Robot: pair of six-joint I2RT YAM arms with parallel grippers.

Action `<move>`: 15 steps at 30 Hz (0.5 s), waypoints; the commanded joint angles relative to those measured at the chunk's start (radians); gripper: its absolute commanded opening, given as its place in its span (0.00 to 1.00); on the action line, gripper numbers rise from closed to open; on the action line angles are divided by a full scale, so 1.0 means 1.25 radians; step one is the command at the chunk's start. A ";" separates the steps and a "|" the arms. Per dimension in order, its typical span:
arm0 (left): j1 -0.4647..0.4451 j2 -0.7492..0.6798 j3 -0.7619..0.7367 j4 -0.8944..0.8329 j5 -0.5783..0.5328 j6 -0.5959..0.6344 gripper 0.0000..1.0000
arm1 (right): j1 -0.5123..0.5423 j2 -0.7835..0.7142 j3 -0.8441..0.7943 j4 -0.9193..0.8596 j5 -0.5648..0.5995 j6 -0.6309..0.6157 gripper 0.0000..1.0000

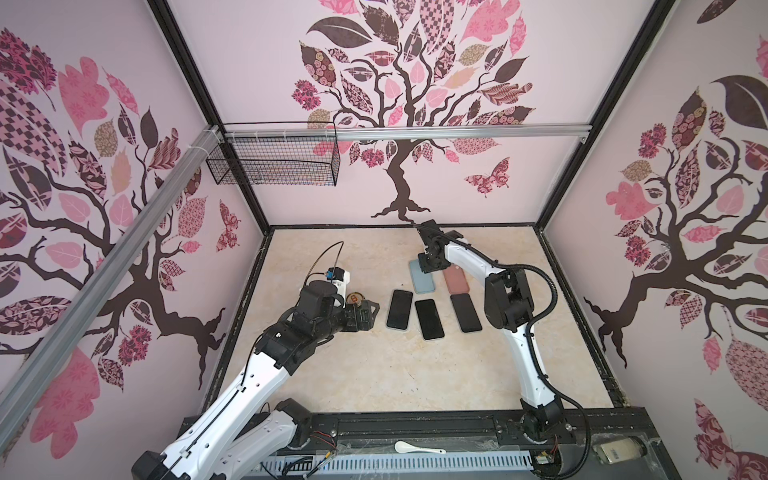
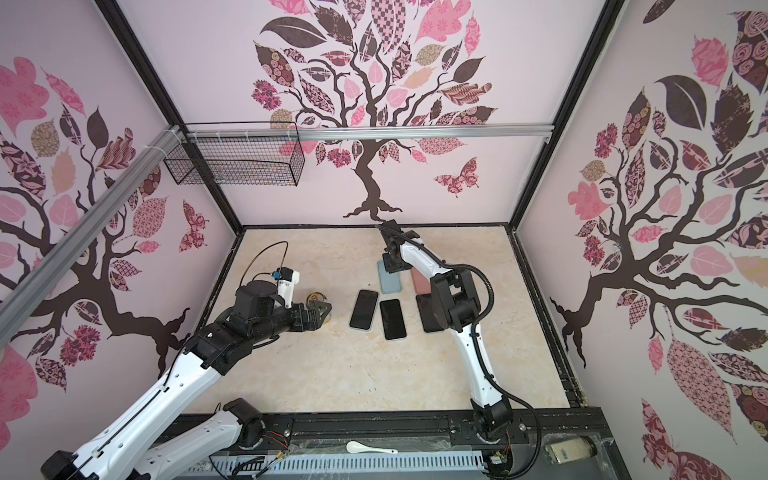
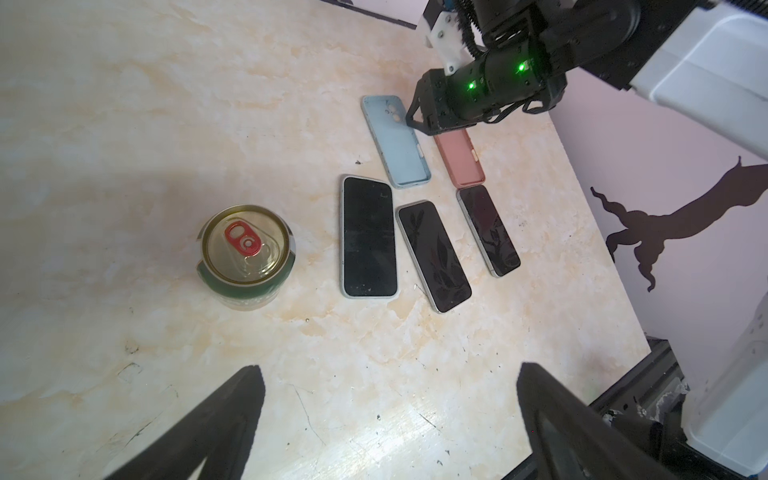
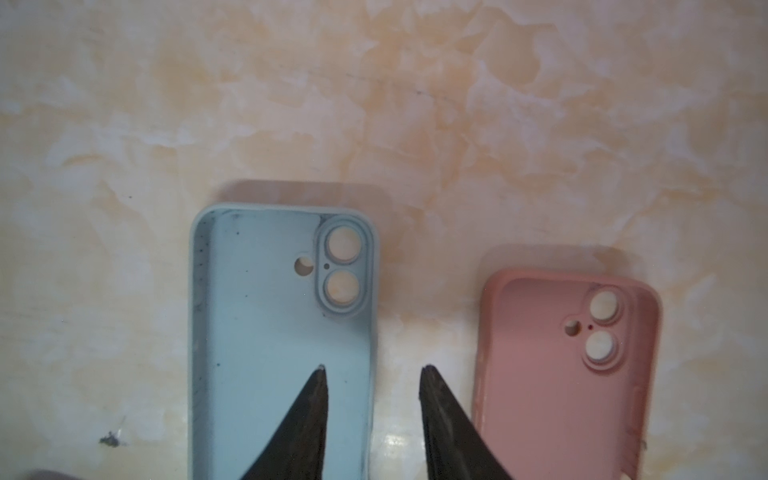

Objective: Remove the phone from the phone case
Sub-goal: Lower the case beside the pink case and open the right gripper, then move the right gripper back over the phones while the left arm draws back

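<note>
Worktop (image 1: 374,374) carries 3 phones, screens up, in a row near its centre. The cased phone (image 3: 368,237), the one closest to the drink can (image 3: 245,249), has a pale surround framing its whole screen, which reads as a case fitted on it. Neither arm touches it. The middle phone (image 3: 434,255) and the outer phone (image 3: 490,230) show only thin edges. Just beyond the row lie 2 empty cases, open sides up, side by side and apart: the blue case (image 4: 266,332) and the pink case (image 4: 540,365).

Right gripper (image 4: 375,368) hangs over these cases. Its fingers (image 4: 307,415) stand partly open and grip nothing. One tip lies over the blue case's interior, the other over the bare strip between the 2 cases, so they straddle the blue case's side wall. Contact with that wall cannot be judged.

Left gripper (image 3: 389,370) hovers near the can, clear of the phones, with its fingers spread wide and empty.

A white spoon (image 1: 417,448) lies on the front rail, and a wire basket (image 1: 274,162) hangs on the back wall.
</note>
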 commanded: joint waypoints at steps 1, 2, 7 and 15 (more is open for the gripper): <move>0.002 0.012 0.038 -0.040 -0.020 0.017 0.98 | -0.003 -0.040 0.025 -0.023 0.038 0.017 0.42; 0.003 0.013 0.042 -0.042 -0.028 0.017 0.98 | -0.003 -0.062 0.014 -0.023 0.039 0.029 0.43; 0.058 0.011 0.045 -0.031 -0.005 0.007 0.98 | 0.000 -0.214 -0.168 0.050 -0.001 0.141 0.53; 0.347 -0.010 -0.026 0.045 0.220 -0.059 0.98 | 0.058 -0.421 -0.451 0.161 -0.023 0.326 0.69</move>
